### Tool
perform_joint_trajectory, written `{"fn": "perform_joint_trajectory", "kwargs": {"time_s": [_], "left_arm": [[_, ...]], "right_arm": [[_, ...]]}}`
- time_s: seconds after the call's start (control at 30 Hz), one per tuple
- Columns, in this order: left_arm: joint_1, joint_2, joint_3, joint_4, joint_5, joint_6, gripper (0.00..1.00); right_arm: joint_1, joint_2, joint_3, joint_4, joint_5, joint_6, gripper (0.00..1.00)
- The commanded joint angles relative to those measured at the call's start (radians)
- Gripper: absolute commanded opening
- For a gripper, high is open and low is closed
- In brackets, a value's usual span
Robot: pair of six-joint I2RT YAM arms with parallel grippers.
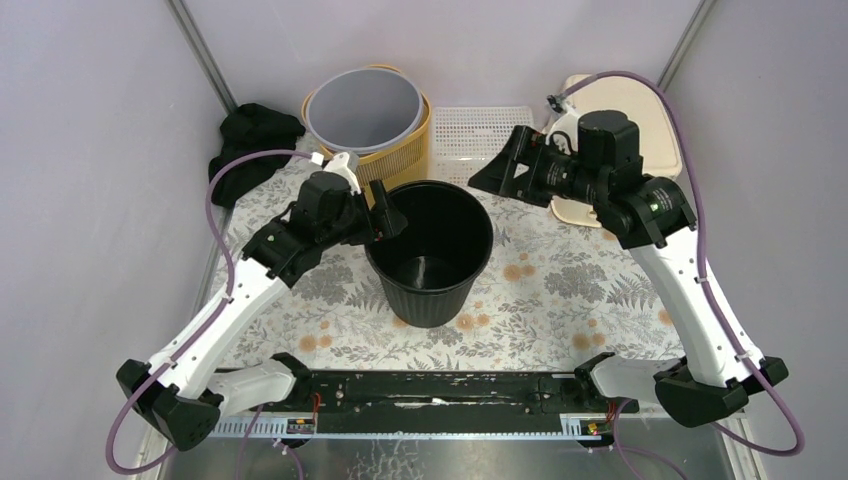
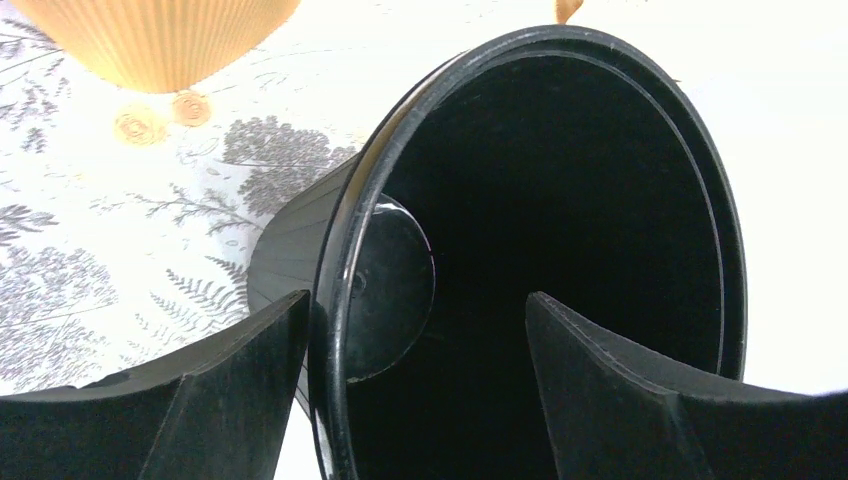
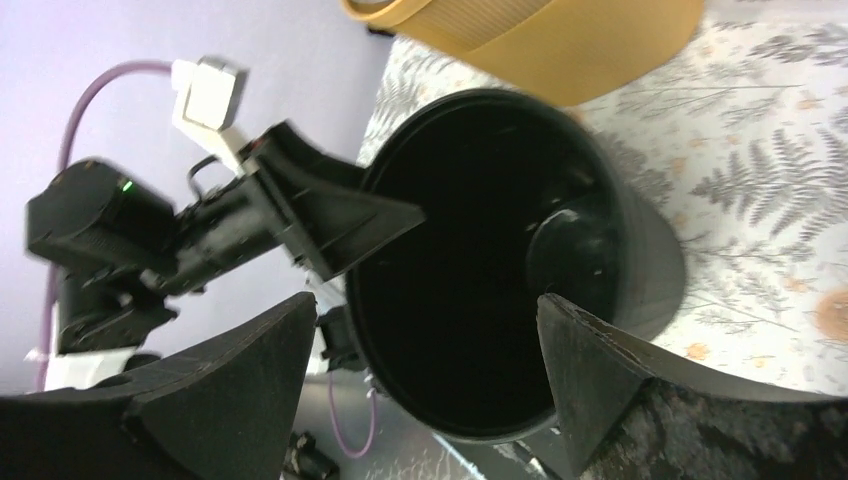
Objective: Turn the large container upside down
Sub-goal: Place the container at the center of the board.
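Black bucket [image 1: 432,270] upright mid-surface [image 1: 570,290]; left gripper [image 1: 388,212] wide, straddling its left rim, so clamp the wall firmly before tipping; right gripper [image 1: 492,170] wide, above and just right of the bucket.
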Motion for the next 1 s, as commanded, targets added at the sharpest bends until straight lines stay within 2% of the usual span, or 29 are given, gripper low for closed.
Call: {"fn": "perform_joint_trajectory", "kwargs": {"time_s": [0.0,0.13,0.17,0.2,0.23,0.5,0.63,0.97], "left_arm": [[-0.005,0.006,-0.042,0.163,0.080,-0.032,0.84],[-0.005,-0.003,-0.050,0.201,0.078,-0.036,0.86],[-0.005,-0.008,-0.041,0.198,0.071,-0.029,0.89],[-0.006,-0.012,-0.026,0.181,0.056,-0.020,0.98],[-0.004,-0.013,-0.005,0.149,0.034,-0.011,1.00],[-0.003,-0.099,0.191,-0.074,-0.103,0.016,1.00],[-0.003,-0.141,0.286,-0.155,-0.152,0.023,1.00],[-0.003,-0.271,0.292,-0.205,-0.199,0.023,1.00]], "right_arm": [[0.079,0.005,0.059,0.038,-0.008,0.022,0.88],[0.112,0.009,0.062,0.032,0.018,0.029,0.88],[0.117,0.011,0.062,0.028,0.024,0.029,0.88],[0.121,0.012,0.064,0.024,0.030,0.029,0.88],[0.124,0.015,0.064,0.020,0.035,0.030,0.88],[0.196,0.049,0.074,0.007,0.079,0.048,0.87],[0.273,0.100,0.120,-0.010,0.130,0.058,0.86],[0.501,0.389,0.385,-0.195,0.392,0.062,0.85]]}}
